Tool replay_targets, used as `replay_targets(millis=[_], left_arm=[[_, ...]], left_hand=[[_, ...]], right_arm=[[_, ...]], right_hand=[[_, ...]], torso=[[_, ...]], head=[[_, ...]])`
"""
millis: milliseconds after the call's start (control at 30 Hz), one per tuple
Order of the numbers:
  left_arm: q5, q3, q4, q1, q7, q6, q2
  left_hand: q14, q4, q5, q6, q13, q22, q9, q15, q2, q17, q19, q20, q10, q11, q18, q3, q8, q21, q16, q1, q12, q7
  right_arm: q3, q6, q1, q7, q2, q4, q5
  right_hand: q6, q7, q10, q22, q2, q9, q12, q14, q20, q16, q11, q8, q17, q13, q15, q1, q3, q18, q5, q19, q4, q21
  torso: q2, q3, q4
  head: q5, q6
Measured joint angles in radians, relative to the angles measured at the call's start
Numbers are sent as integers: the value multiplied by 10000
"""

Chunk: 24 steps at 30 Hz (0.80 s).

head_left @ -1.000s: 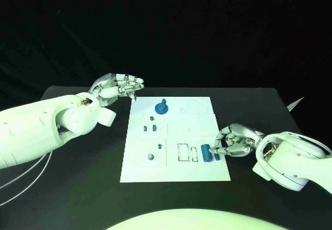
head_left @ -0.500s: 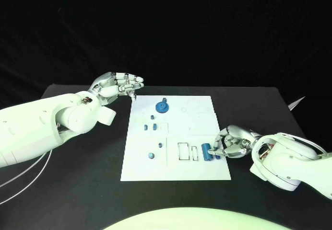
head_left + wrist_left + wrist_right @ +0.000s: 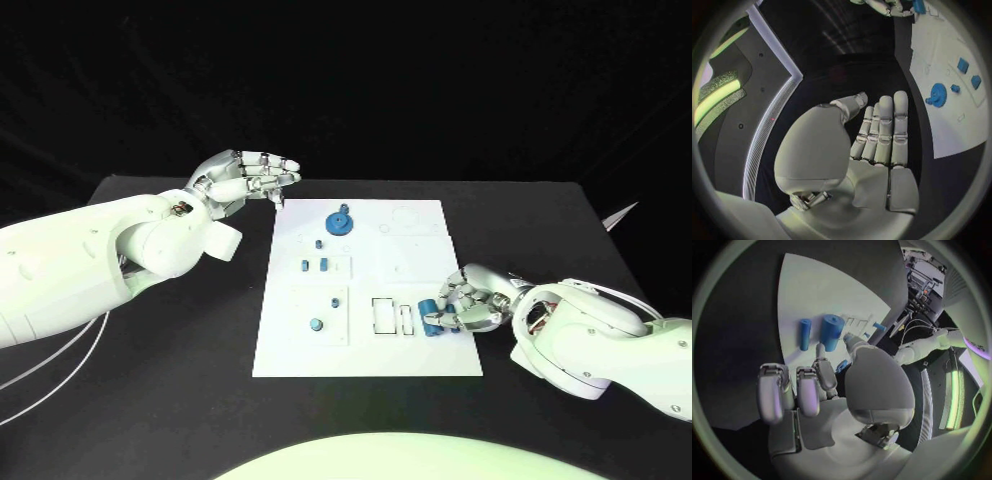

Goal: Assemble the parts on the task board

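The white task board (image 3: 368,350) lies mid-table. A thick blue cylinder (image 3: 433,318) and a thin one (image 3: 451,322) lie side by side at the board's right edge. My right hand (image 3: 476,298) hovers right at them with its fingers curled. In the right wrist view my right hand (image 3: 817,390) has its thumb and a fingertip on either side of the thick cylinder's (image 3: 831,330) near end. The thin cylinder (image 3: 804,334) lies free beside it. My left hand (image 3: 245,180) is raised off the board's far left corner and holds nothing.
A blue wheel-shaped part (image 3: 339,222) stands at the board's far end. Small blue pieces (image 3: 315,265) sit in the left column, and more sit lower (image 3: 315,325). Two empty rectangular slots (image 3: 389,316) lie just left of the cylinders. Black table surrounds the board.
My right hand has moved slightly left, still at the two cylinders. The cylinders and my left hand have stayed in place.
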Motion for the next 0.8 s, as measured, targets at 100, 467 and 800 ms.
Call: replay_targets(millis=[100,467,800], left_arm=[[0,0,1,0,-2,3,-1],[0,0,11,-1,-10,28,-31],[0,0,18,-1,-23,66,-49]], left_hand=[[-36,-28,0,0,0,0,0,-36,0,-9,0,0,0,0,0,28,0,0,0,0,38,0],[-36,-28,0,0,0,0,0,-36,0,-9,0,0,0,0,0,28,0,0,0,0,39,0],[-36,-28,0,0,0,0,0,-36,0,-8,0,0,0,0,1,28,0,0,0,0,39,0]], right_arm=[[2,34,-22,-53,74,-74,-20],[36,362,-204,-582,444,-297,-168],[78,405,-229,-888,606,-327,-375]], right_hand=[[0,0,37,0,45,19,0,0,0,0,-36,0,-1,21,1,-45,-93,0,0,0,54,0],[11,-6,37,-2,68,121,0,0,0,0,-37,120,-1,39,1,-200,-361,1,0,0,52,33],[109,3,72,-2,69,136,42,0,0,0,-72,145,-3,131,1,-197,-421,1,0,0,-7,32]], torso=[[-2,-5,1],[-6,-9,1],[-8,-9,-1]], head=[[7,-3],[26,-20],[26,-26]])
